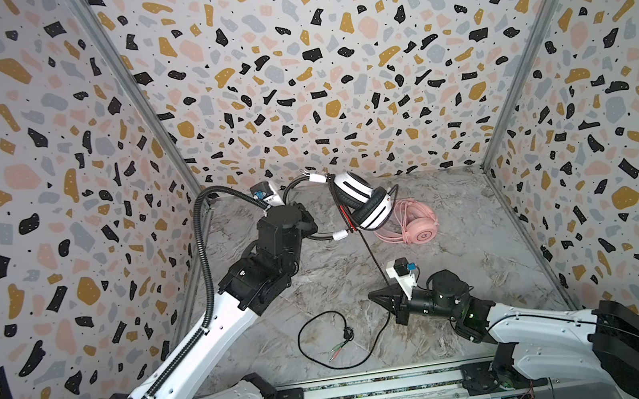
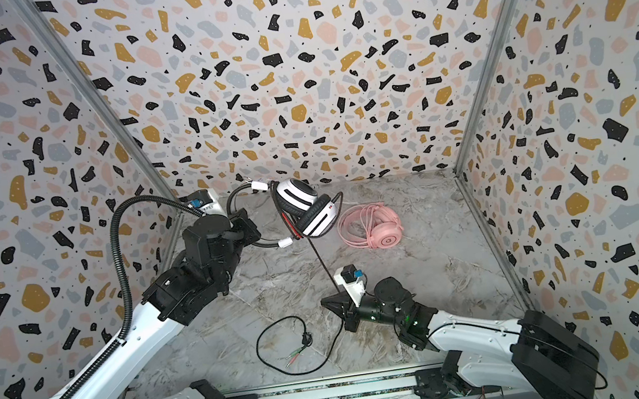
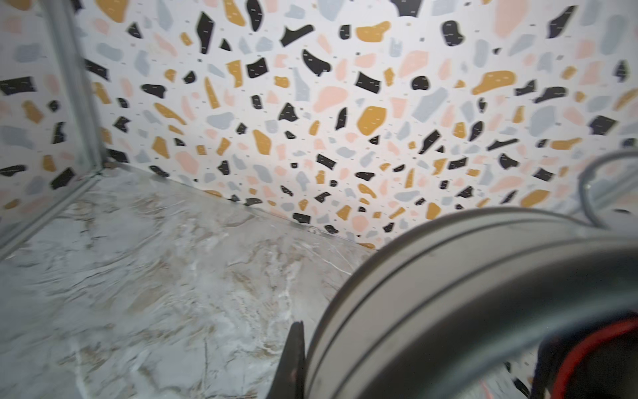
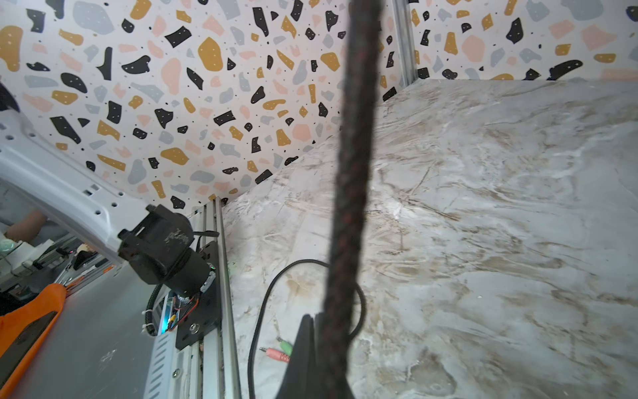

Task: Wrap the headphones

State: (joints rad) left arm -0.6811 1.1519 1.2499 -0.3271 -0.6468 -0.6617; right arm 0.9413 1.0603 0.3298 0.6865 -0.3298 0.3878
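The right gripper point(image 1: 381, 298) had its fingers point(image 4: 301, 345) pressed together on the black cable point(image 4: 350, 179). The braided cord rose from between them in the right wrist view. In both top views it ran in a straight line from that pinch up to the white-and-black headset point(image 1: 359, 199). Below the pinch the rest of the cable lay slack in a wide loop on the marble-patterned table point(image 1: 466, 273), and it ended in a green plug and a pink plug point(image 4: 278, 352) beside the loop.

The left gripper point(image 1: 306, 221) was closed on the headband point(image 3: 448, 293) of the same headset. In the left wrist view only one dark finger point(image 3: 293, 357) showed, hard against the band's edge — the other was hidden behind it. The ear cups point(image 2: 306, 210) hung out to the right of that grip, near the back wall and apparently clear of the tabletop.

The pink headset point(image 1: 418, 226) rested on the table just beyond them, toward the back right. In the top left view it was partly overlapped by the white-and-black one. Its pink cable point(image 2: 354, 225) lay gathered in loops against it — whether wound around the band or only beside it could not be told.
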